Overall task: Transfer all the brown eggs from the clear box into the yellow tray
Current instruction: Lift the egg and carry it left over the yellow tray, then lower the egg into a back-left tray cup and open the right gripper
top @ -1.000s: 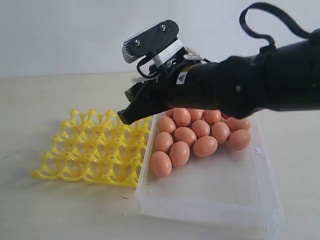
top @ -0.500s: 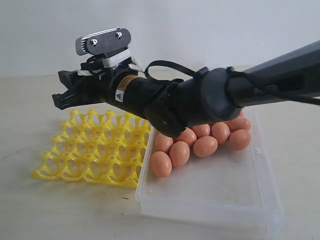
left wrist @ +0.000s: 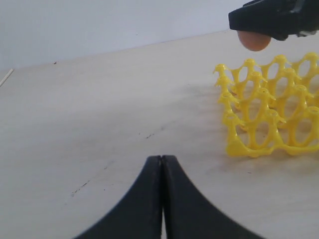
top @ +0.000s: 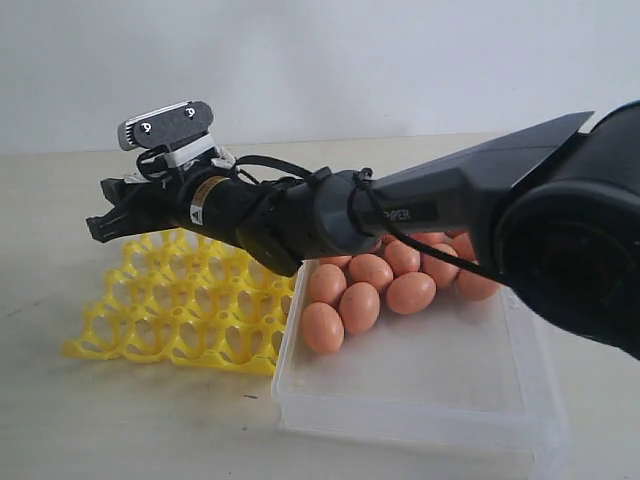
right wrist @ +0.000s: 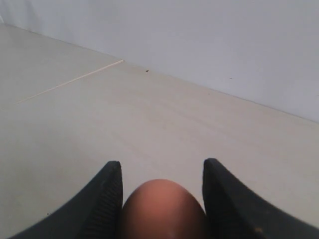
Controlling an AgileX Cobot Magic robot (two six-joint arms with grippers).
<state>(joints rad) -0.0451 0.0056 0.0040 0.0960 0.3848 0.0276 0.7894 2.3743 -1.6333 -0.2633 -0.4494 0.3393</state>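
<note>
The right pincer [top: 103,213] is clamped on one smooth orange-brown oval egg [right wrist: 162,209] above a far corner of the bright yellow lattice tray [top: 180,312] (other eggs [top: 360,305] lie in the clear plastic box [top: 420,400]). The left pincer [left wrist: 162,164] is pressed together, over the bench [left wrist: 99,124].

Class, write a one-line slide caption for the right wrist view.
Right gripper grips one brown egg between its fingers, over pale tabletop.

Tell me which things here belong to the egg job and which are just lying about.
Job: brown eggs, clear box, yellow tray, right gripper holding one brown egg.
Just there: table, shut left gripper.
</note>
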